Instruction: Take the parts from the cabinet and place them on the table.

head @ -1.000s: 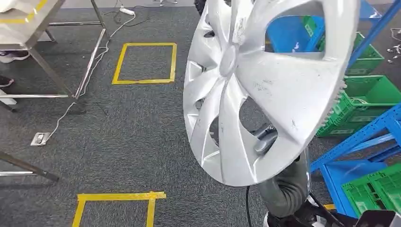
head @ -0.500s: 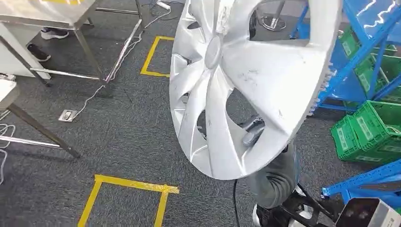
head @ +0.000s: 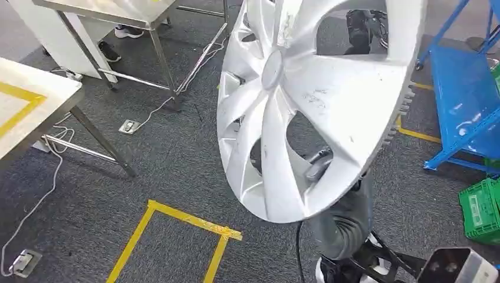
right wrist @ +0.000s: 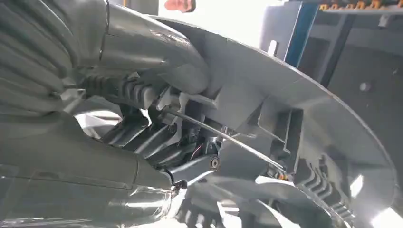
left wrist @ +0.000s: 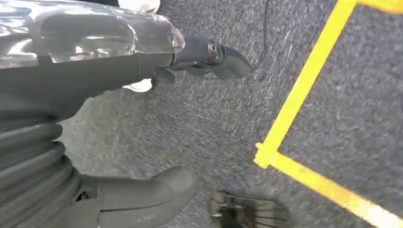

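A large silver hubcap (head: 312, 100) stands tilted on edge in the middle of the head view. My right hand (head: 318, 166) grips it from behind and shows through one of its openings, with the grey ribbed wrist below. The right wrist view looks at the hubcap's grey ribbed back (right wrist: 309, 128), with my right hand (right wrist: 157, 114) clamped on its inner frame. My left hand (left wrist: 109, 76) hangs over the grey carpet, thumb (left wrist: 147, 197) and dark fingers (left wrist: 214, 57) apart, holding nothing. A white-topped table (head: 35, 109) with yellow tape stands at the left.
A steel table (head: 118, 9) stands at the back left, with a person's shoes (head: 121, 30) beneath it. A blue rack (head: 466, 100) and a green crate (head: 483, 209) are on the right. A yellow tape square (head: 177, 233) and loose cables (head: 35, 203) lie on the carpet.
The camera has turned: the floor, blue rack and green crates slid right, and the white-topped table came into view at the left. The hubcap stays in my right hand.
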